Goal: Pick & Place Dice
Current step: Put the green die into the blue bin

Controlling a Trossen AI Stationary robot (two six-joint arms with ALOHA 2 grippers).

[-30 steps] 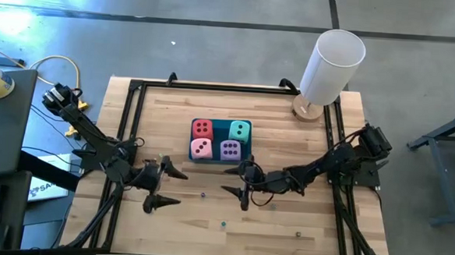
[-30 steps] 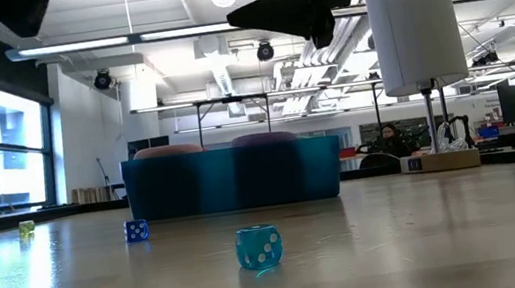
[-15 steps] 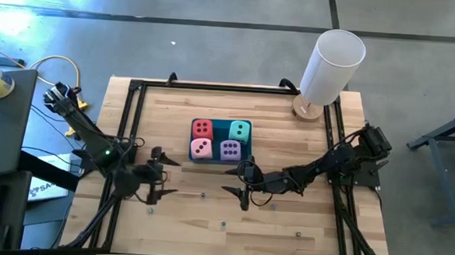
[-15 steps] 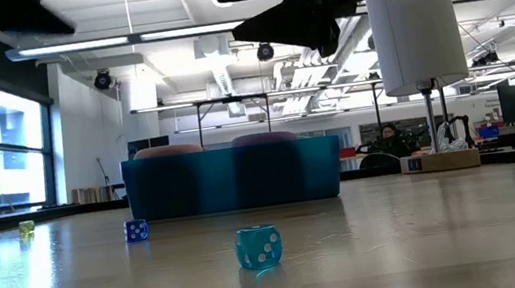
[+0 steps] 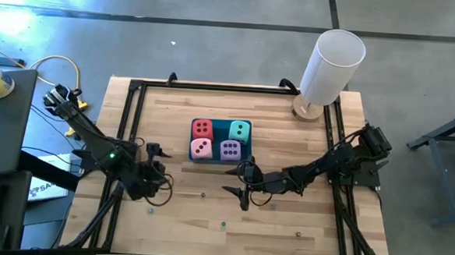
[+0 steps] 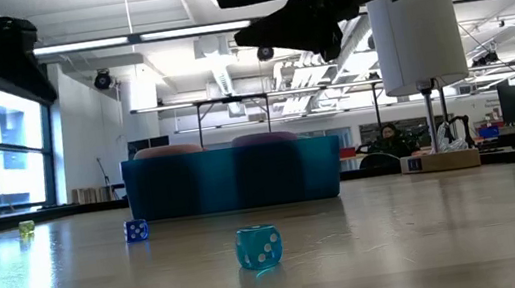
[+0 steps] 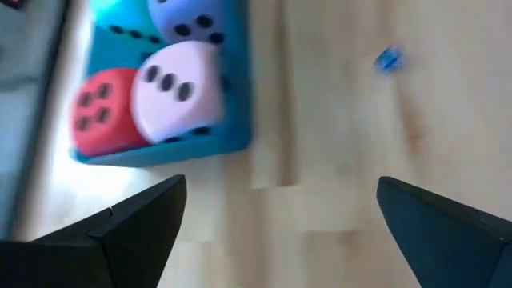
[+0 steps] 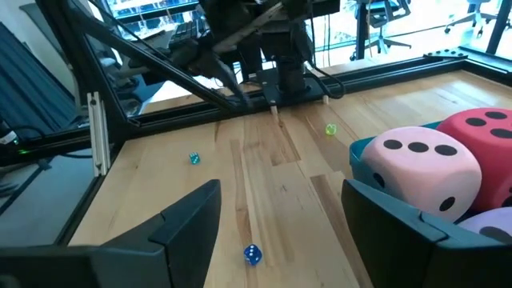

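high view: blue tray [image 5: 193, 140] holding four dice, red die [image 5: 202, 128], teal die [image 5: 240, 131], pink die [image 5: 201, 148], purple die [image 5: 229, 149], all seated. right gripper [image 5: 240, 183] just in front of the tray, fingers spread, empty. left gripper [image 5: 160, 171] off to the tray's side, fingers spread in its wrist view, empty; since a second ago it has swung back toward its base. risk, as judged: a low sweep could nudge the tray or scatter the tiny blue die [image 8: 251, 254] near the right gripper.
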